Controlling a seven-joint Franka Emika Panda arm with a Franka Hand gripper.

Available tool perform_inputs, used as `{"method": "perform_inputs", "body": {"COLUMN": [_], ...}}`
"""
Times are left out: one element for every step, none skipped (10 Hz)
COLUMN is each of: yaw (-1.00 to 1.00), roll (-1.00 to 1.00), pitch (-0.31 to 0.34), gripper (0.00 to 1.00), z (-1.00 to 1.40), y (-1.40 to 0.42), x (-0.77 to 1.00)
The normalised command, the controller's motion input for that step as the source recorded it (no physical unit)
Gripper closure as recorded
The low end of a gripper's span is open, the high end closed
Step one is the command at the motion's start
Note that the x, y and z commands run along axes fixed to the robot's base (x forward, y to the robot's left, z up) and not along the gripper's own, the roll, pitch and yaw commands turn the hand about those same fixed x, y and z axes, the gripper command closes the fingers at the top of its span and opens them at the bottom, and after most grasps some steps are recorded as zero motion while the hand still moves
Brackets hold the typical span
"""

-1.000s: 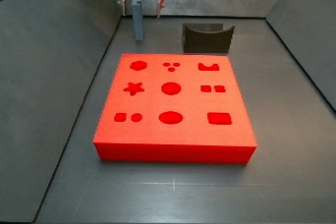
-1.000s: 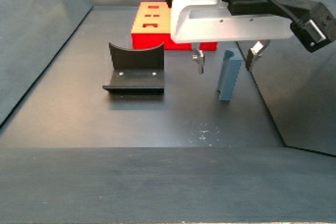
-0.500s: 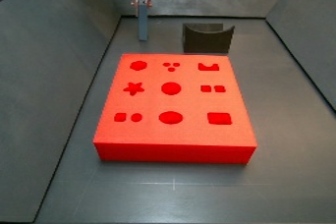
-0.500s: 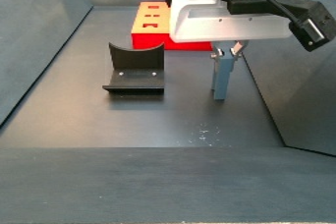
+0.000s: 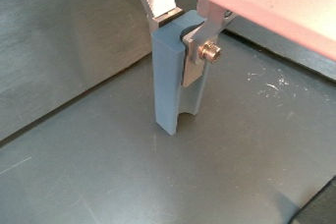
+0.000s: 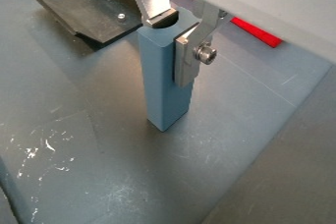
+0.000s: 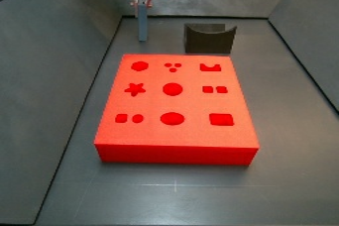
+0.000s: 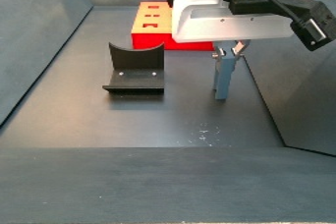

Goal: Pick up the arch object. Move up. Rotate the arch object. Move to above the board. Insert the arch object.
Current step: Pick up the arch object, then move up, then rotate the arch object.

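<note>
I see the gripper [image 6: 175, 33] has just clamped on the arch object [image 6: 168, 79], so lifting comes next

Matt plastic-looking arch object [image 6: 165, 79] between the end effector [image 6: 175, 24]'s shiny metal fingers [image 6: 155, 1].

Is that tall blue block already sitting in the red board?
No. In a side view the arch object stands upright on the grey floor, apart from the board, with the gripper closed around its top.
</note>
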Motion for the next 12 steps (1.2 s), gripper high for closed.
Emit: {"method": "perform_inputs", "body": {"yaw": [0.0,0.0,0.0,0.0,0.01,0.0,-0.01,-0.01,-0.01,0.0,0.01,0.03], "roll": [0.0,0.0,0.0,0.0,0.0,-0.01,-0.02,-0.03,-0.03,0.0,0.0,-0.01], "pitch": [0.0,0.0,0.0,0.0,0.016,0.036,0.038,0.033,0.033,0.0,0.011,0.052], "gripper": [1.0,1.0,1.0,1.0,1.0,1.0,1.0,1.0,1.0,1.0,1.0,1.0], "z": [0.0,0.0,0.0,0.83,0.82,0.75,0.59,0.38,0.27,1.0,1.0,1.0], "y": [0.0,0.0,0.0,0.0,0.06,0.05,0.02,0.02,0.01,-0.49,-0.5,-0.41], "x": [0.0,0.0,0.0,0.0,-0.05,-0.08,-0.05,-0.03,-0.02,0.25,0.25,0.21]}}
